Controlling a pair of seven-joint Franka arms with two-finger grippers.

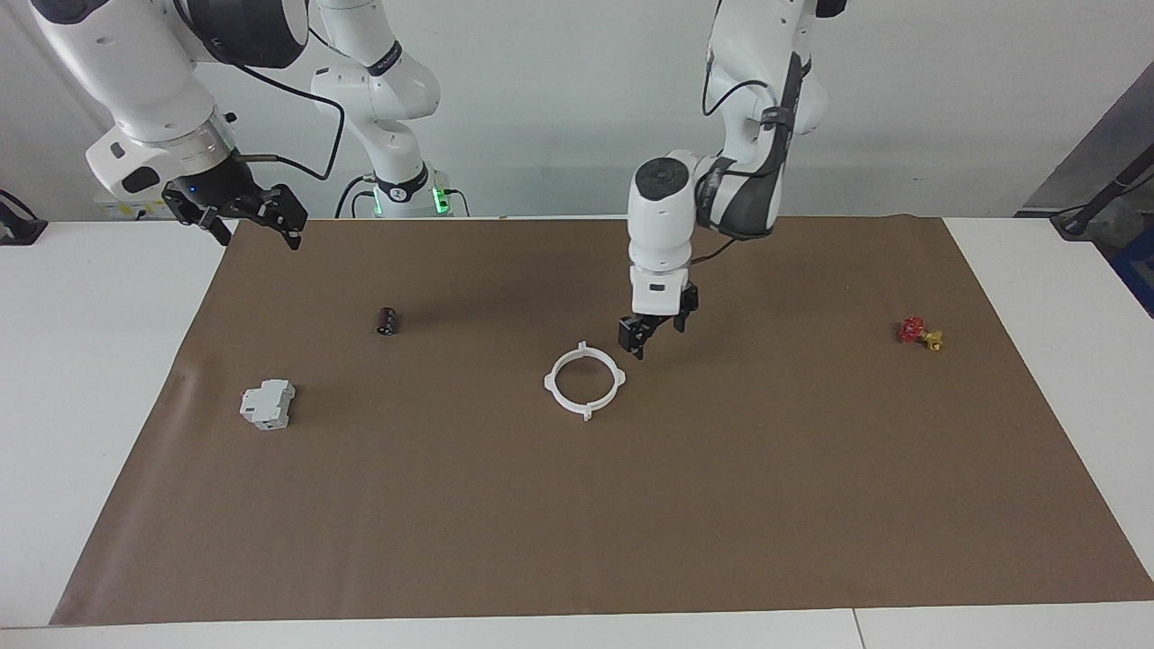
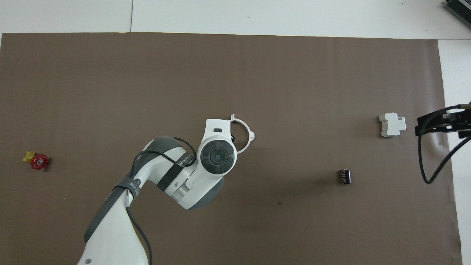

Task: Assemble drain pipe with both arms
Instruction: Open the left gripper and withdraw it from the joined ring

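Facing view: drain pipe (image 1: 585, 382) a thin closed white ring flat on the mat, left hand (image 1: 654, 335) wide, empty, raised beside it

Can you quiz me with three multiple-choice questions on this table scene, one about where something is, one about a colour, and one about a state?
1. Where does the grey block lie?
A. Toward the right arm's end of the table
B. Inside the white ring
C. Beside the red valve

2. What colour is the mat under the parts?
A. Blue
B. Brown
C. Green

3. How is the left gripper related to the white ring?
A. Clamped on it
B. Pressing it flat
C. Open, raised clear of it

Answers:
1 A: the block sits at the end where the right gripper waits open, the valve at the other end.
2 B: the sheet is plain brown.
3 C: the facing view shows the ring flat on the mat, apart from the parted fingers.
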